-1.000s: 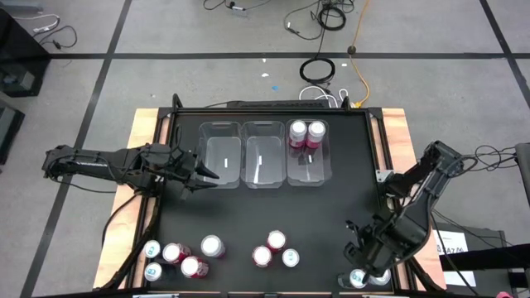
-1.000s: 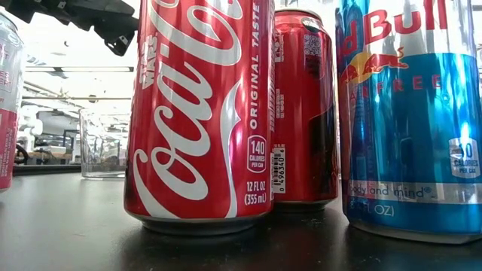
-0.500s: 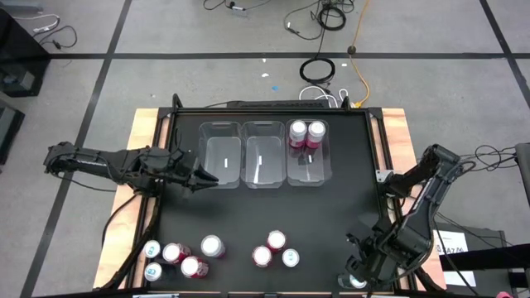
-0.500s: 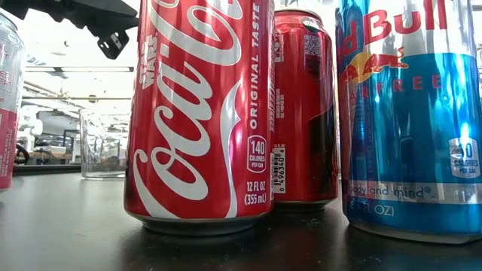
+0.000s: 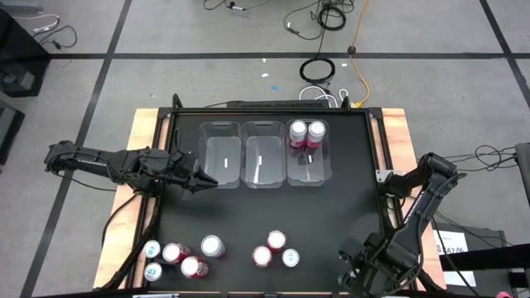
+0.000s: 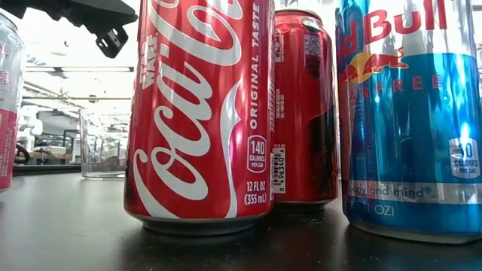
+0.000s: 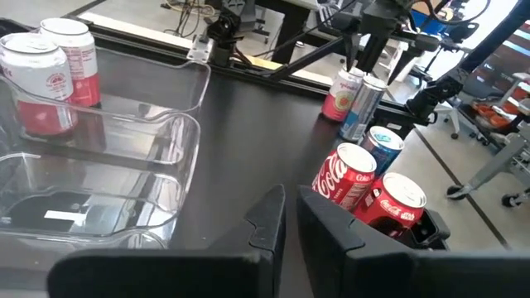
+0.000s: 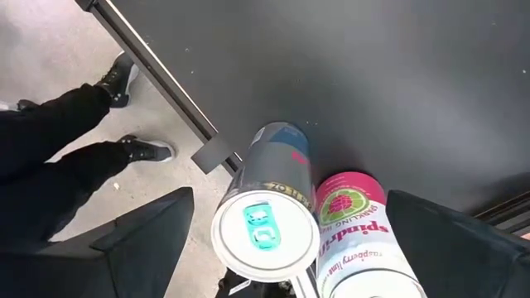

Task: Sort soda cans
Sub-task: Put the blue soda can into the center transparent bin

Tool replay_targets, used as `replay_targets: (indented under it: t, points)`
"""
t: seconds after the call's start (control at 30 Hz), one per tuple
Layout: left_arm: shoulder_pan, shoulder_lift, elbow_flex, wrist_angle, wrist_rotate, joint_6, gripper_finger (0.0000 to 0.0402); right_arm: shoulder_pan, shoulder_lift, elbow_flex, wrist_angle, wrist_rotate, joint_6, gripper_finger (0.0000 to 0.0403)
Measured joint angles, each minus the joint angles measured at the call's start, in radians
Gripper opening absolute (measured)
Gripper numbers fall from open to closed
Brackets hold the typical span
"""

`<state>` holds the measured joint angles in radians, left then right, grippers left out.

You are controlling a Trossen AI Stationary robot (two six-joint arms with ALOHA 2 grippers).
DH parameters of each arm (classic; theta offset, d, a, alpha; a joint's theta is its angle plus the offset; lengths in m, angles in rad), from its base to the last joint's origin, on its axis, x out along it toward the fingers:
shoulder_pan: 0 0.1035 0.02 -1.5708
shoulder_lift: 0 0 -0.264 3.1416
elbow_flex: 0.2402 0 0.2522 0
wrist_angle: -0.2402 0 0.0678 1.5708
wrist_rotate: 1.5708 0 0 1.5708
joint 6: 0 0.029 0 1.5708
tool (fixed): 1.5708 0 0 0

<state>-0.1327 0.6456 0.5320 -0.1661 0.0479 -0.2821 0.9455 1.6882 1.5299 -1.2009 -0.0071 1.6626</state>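
High view: left gripper (image 5: 207, 180), fingers pressed together and empty, at nine o'clock beside the clear bins (image 5: 264, 154), soda cans (image 5: 213, 247) at six o'clock; right wrist view: right gripper (image 8: 281, 248) spread around a blue can (image 8: 269, 217).

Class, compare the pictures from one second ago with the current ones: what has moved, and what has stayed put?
The right pincer has dropped toward the table's near right corner, open around the blue-grey soda can beside the pink soda can. The left pincer has narrowed nearly shut, empty, by the three clear plastic bins. The two pink cans in the right bin and the loose cans stayed put.
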Motion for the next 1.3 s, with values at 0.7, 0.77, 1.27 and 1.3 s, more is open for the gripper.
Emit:
replay_targets:
  t: [0.7, 0.77, 1.27, 1.3]
  points:
    - [0.000, 0.000, 0.000, 0.000, 0.000, 0.001, 0.0042, 0.034, 0.154, 0.001, 0.008, -0.097, -0.076, 0.0391]
    - [0.000, 0.000, 0.000, 0.000, 0.000, 0.001, 0.0042, 0.036, 0.154, 0.001, 0.008, -0.096, -0.078, 0.0391]
    - [0.000, 0.000, 0.000, 0.000, 0.000, 0.000, 0.0042, 0.038, 0.153, 0.001, 0.024, -0.098, -0.099, 0.0216]
    - [0.000, 0.000, 0.000, 0.000, 0.000, 0.000, 0.0042, 0.038, 0.152, 0.001, 0.024, -0.098, -0.109, 0.0216]
